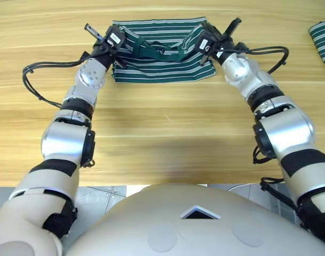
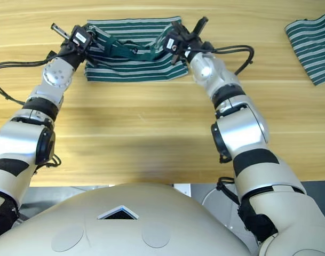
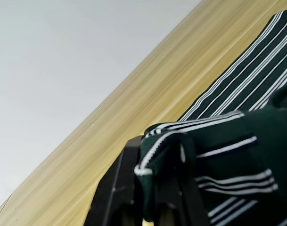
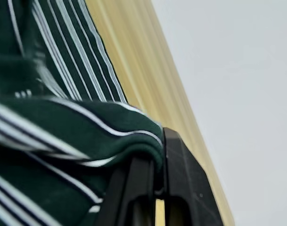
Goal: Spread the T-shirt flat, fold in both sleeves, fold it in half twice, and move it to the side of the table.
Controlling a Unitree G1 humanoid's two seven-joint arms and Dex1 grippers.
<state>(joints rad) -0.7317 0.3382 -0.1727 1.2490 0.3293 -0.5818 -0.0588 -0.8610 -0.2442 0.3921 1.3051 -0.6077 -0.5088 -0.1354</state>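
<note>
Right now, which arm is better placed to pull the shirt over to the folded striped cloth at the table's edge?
Right, probably. The right tool is shut on the T-shirt at its edge nearest that striped cloth; the left tool holds the far edge and would have to cross over.

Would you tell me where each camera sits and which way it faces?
Left eye view: on the head, facing forward and down at the green white-striped T-shirt on the light wooden table; both arms show.
Right eye view: beside it, same scene and arms.
Left wrist view: on the left wrist, looking along the left hand, shut on the T-shirt, toward the table's far edge.
Right wrist view: likewise, along the right hand.
All share the T-shirt.
</note>
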